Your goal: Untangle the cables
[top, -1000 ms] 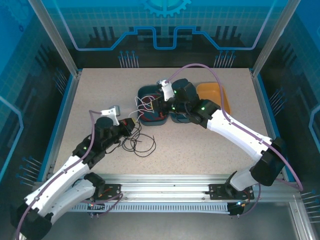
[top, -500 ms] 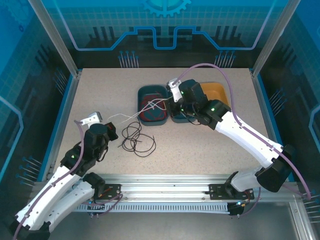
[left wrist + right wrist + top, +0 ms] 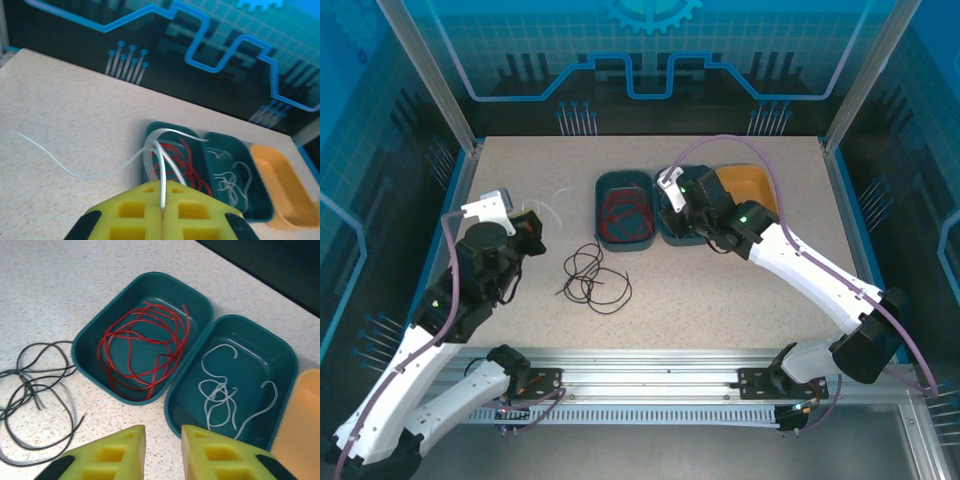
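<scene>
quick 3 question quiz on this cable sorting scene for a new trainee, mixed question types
1. What colour is the cable heap lying on the table?
2. True or false: the left hand is shut on a white cable.
3. Fill the blank: the red cables lie in a ___ tray.
Key: 1 black; 2 true; 3 teal.

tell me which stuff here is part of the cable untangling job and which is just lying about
Part of the job:
- red cables, in the left teal tray
- loose white cables, in the right teal tray
- black cables, on the table
- white cable, pinched in the left tool

Just lying about:
- orange tray, nothing seen in it
</scene>
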